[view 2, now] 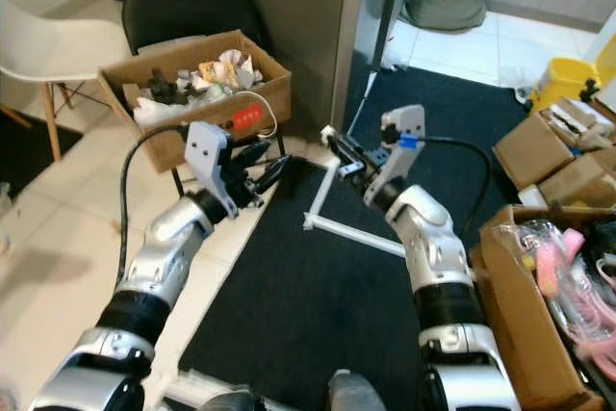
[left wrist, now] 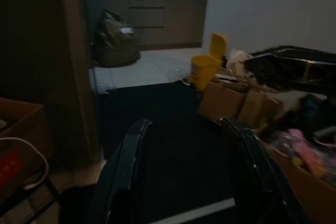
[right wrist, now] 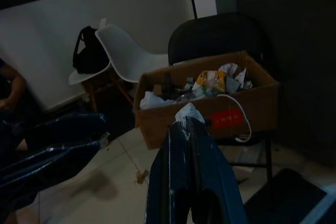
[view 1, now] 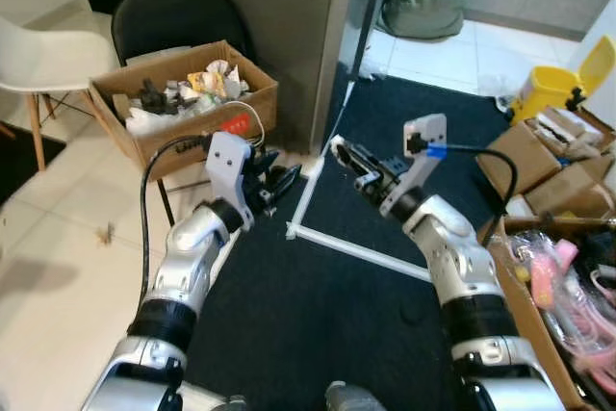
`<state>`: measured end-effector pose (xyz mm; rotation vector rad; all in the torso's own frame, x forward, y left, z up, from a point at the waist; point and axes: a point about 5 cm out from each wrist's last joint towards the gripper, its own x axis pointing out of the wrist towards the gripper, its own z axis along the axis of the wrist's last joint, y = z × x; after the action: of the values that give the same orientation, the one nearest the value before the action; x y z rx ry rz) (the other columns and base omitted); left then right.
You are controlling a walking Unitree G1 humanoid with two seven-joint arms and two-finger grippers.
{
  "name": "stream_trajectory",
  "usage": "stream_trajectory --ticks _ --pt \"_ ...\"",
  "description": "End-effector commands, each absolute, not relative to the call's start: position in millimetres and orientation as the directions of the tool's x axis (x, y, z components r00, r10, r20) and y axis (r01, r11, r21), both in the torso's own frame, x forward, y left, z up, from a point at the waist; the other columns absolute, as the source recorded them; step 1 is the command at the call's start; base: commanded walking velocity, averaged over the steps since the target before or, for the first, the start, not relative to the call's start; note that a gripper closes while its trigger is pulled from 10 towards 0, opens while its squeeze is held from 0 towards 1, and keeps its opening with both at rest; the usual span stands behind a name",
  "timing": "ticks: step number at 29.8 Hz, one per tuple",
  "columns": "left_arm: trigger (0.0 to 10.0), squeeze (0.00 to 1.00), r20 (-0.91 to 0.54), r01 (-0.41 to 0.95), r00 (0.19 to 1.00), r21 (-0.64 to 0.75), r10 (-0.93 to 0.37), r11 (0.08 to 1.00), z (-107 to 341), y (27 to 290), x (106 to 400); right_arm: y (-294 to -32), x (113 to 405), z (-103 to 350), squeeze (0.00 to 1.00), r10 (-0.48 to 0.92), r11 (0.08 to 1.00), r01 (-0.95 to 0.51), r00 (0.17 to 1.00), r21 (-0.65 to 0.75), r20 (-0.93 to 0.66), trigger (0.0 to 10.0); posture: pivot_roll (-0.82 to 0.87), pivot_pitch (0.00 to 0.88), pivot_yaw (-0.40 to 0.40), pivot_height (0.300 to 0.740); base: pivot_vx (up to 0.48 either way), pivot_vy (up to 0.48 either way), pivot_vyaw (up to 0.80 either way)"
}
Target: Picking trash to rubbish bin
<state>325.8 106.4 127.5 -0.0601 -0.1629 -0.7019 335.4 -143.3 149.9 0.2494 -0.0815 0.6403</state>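
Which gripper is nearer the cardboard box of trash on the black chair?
Left. The left gripper hangs open just below the cardboard box's front corner. The right gripper, shut on a white scrap, sits farther off over the dark mat.

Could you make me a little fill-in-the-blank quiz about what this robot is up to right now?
1. The right gripper pinches a small scrap of ____ paper.
2. The cardboard box full of trash sits on a black ____.
3. The left gripper has its two fingers ____, with nothing between them.
4. The small bin on the tiled floor past the dark rug is ____.

Missing words: white; chair; open; yellow
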Motion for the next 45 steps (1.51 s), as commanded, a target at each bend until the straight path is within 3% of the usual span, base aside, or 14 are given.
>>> stream_trajectory --ticks 1,45 --pt "10.0 0.0 0.155 0.658 0.744 0.006 -0.65 0.753 125.0 104.2 324.9 -146.5 335.0 148.7 0.0 0.576 0.778 -0.594 0.804 0.204 0.147 10.0 -0.08 0.0 -0.001 0.74 0.48 0.0 0.0" --pt "10.0 0.0 0.158 0.654 0.747 0.005 -0.646 0.757 125.5 104.6 325.2 -146.8 335.0 149.6 0.0 0.577 0.781 -0.594 0.804 0.192 0.142 10.0 -0.08 0.0 0.0 0.74 0.48 0.0 0.0"
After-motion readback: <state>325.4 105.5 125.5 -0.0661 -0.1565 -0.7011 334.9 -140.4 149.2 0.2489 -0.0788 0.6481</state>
